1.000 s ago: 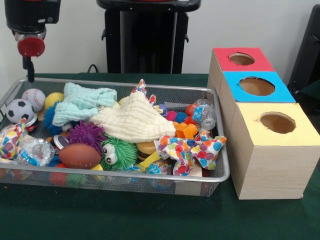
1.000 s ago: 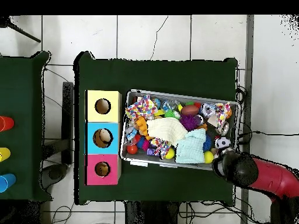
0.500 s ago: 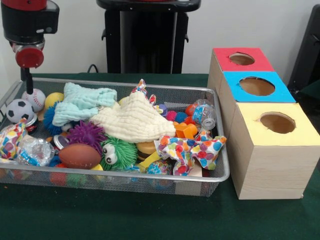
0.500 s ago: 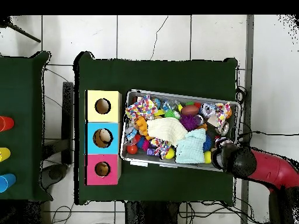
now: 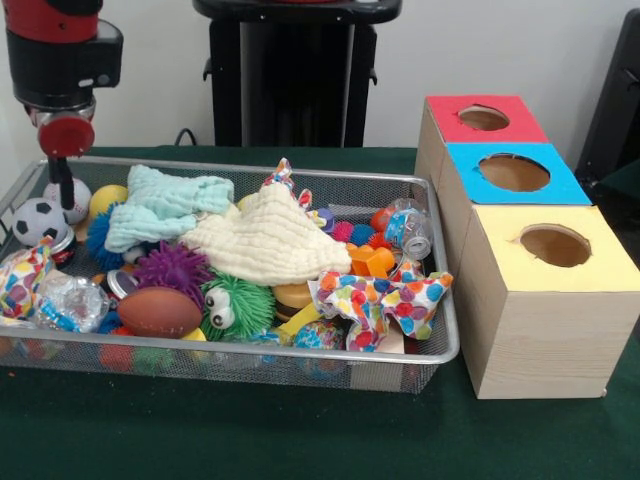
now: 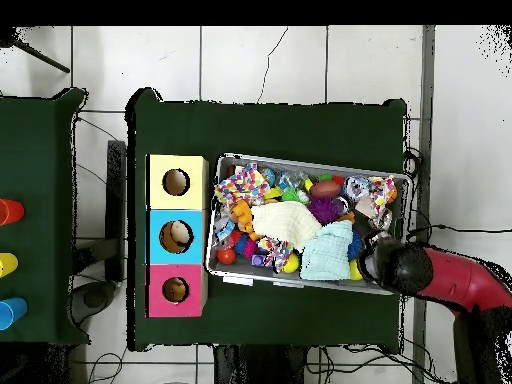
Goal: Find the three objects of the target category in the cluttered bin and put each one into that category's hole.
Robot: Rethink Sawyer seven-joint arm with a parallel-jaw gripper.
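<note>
The pincer [image 5: 65,190] hung at the bin's [image 5: 440,330] corner, right over the baseball [image 5: 66,197], the soccer ball [image 5: 38,220] just beside it; whether it was open or closed could not be told. The three-holed box [image 5: 530,300] stood well apart, beyond the bin's opposite end. No writing was legible.

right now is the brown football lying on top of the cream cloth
No, the brown football lies at the bin's front edge beside the purple spiky ball, apart from the cream cloth.
</note>
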